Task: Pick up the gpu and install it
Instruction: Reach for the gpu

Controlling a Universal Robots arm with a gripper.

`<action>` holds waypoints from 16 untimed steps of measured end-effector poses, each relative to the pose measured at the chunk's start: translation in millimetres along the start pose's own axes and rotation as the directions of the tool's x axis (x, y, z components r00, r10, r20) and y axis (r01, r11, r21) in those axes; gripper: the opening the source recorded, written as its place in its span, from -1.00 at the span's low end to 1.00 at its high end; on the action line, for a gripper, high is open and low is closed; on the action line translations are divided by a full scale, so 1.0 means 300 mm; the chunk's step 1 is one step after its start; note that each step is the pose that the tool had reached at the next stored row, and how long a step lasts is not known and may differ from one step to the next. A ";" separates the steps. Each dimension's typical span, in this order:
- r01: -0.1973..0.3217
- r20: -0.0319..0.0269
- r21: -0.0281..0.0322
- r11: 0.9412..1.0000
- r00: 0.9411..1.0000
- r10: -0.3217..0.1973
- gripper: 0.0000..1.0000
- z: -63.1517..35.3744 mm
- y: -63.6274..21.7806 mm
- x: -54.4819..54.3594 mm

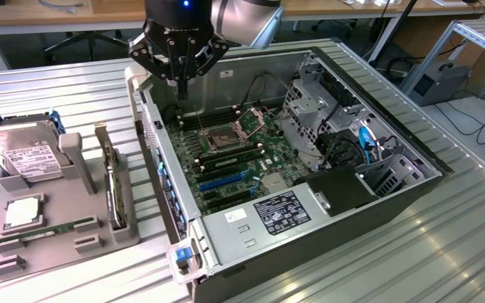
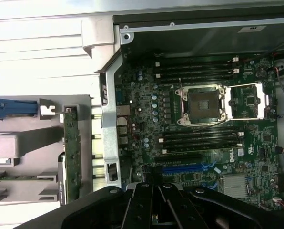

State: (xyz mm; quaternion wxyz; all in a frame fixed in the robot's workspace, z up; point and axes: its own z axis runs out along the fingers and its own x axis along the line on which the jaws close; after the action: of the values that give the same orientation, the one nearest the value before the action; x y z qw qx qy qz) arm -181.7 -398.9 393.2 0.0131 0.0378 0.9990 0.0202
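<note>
One gpu [image 1: 114,183] stands on edge in grey holder [image 1: 57,243] on tabletop [image 1: 48,95], lower left of exterior frame; thin edge up, likely for pinching. Long axis runs up-down frame, alongside case [image 1: 151,145] wall; bracket end unclear. My end effector [image 1: 181,95] pressed together, empty, above motherboard [image 1: 225,161].

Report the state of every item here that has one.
gripper: fingers shut, holding nothing, hanging over the open case.
gpu: standing on edge in the grey holder, not picked up.
hard drive: leaning in the same holder.
computer case: lying on its side, side panel off.
CPU socket: load plate swung open.
</note>
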 end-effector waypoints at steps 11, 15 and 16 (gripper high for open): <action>0.000 0.000 0.001 1.000 1.000 0.000 -0.79 -0.001 -0.002 0.020; 0.000 0.000 0.001 1.000 1.000 0.000 -0.79 -0.001 -0.002 0.028; 0.000 0.000 0.001 1.000 1.000 0.000 -0.79 -0.001 -0.002 0.030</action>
State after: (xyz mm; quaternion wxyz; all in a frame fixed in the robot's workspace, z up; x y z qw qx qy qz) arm -190.7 -398.9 393.2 0.0132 0.0378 0.9990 0.0197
